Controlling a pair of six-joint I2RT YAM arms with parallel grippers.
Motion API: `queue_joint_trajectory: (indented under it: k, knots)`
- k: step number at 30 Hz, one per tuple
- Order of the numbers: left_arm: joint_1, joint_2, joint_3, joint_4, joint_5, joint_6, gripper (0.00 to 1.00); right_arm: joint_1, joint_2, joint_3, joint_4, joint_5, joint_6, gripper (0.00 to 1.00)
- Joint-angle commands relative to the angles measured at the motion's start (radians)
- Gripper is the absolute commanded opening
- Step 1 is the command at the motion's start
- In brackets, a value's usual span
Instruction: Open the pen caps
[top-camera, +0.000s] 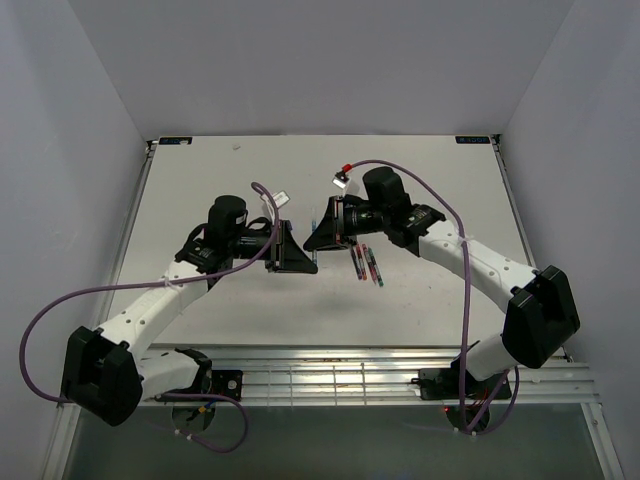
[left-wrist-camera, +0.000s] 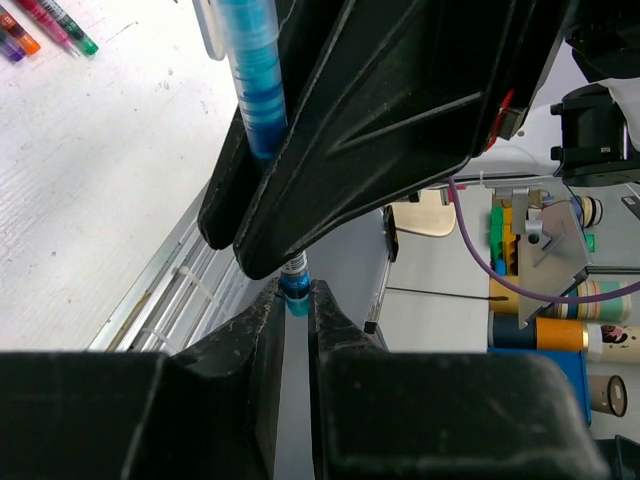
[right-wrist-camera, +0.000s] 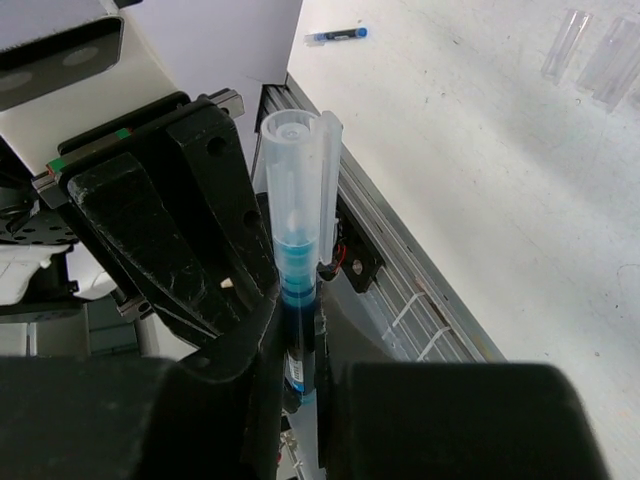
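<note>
Both grippers meet above the middle of the table (top-camera: 420, 180). My left gripper (left-wrist-camera: 293, 297) is shut on the teal tail end of a blue pen (left-wrist-camera: 262, 100). My right gripper (right-wrist-camera: 303, 345) is shut on the same pen's barrel (right-wrist-camera: 300, 310), further along it. A clear cap with a clip (right-wrist-camera: 297, 185) still covers the pen's blue tip and sticks out past the right fingers, free of both grippers. In the top view the left gripper (top-camera: 300, 256) and right gripper (top-camera: 318, 238) touch tip to tip. Red and orange pens are clearly in view.
Several capped pens (top-camera: 365, 265) lie just right of the grippers, also in the left wrist view (left-wrist-camera: 50, 25). Clear tubes (right-wrist-camera: 590, 50) and a short blue piece (right-wrist-camera: 335, 36) lie further off. A metal rail (top-camera: 330, 375) borders the near edge.
</note>
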Motion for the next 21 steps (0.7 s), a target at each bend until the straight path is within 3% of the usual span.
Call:
queue_joint_trajectory:
  k: [1, 7, 15, 21]
  knots:
    - [-0.004, -0.049, -0.004, 0.003, 0.013, 0.016, 0.16, 0.014, -0.002, 0.021, 0.014, 0.026, -0.004, 0.08]
    - [-0.004, -0.081, 0.008, -0.063, -0.057, 0.042, 0.43, 0.016, -0.044, 0.028, -0.139, 0.093, -0.102, 0.08]
    - [-0.004, -0.089, 0.039, -0.116, -0.145, 0.036, 0.48, 0.016, -0.139, -0.072, -0.207, 0.118, -0.174, 0.08]
    - [-0.004, -0.005, 0.102, -0.158, -0.196, 0.025, 0.48, 0.046, -0.199, -0.129, -0.201, 0.116, -0.162, 0.08]
